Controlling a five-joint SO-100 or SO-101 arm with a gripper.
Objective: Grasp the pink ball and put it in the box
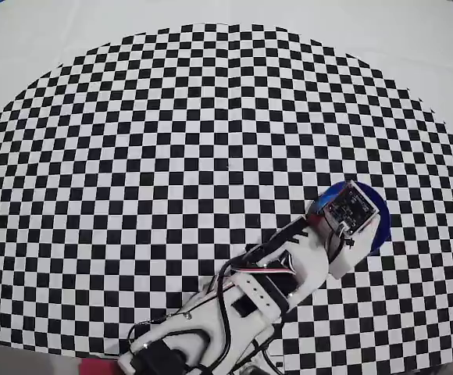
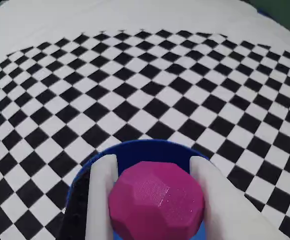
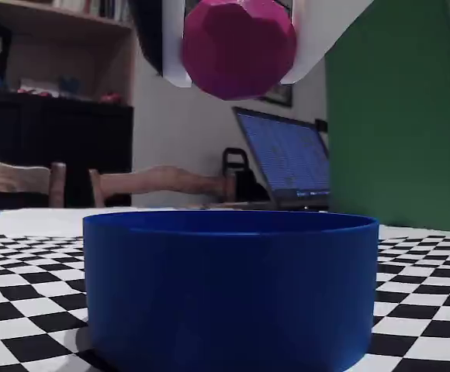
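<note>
The gripper (image 2: 152, 172) hangs over the box (image 3: 229, 287), its 2 white fingers (image 2: 101, 200) clamped on the pink ball (image 3: 239, 46), which sits clear above the rim. From the wrist view the ball looks centred over the blue tub. To do this well, I'd say lower a little, then part the fingers gently so the ball drops inside rather than bouncing off the wall.

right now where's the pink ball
The pink ball is clamped in the gripper, hanging in the air directly above the blue box, as the fixed view shows.
</note>
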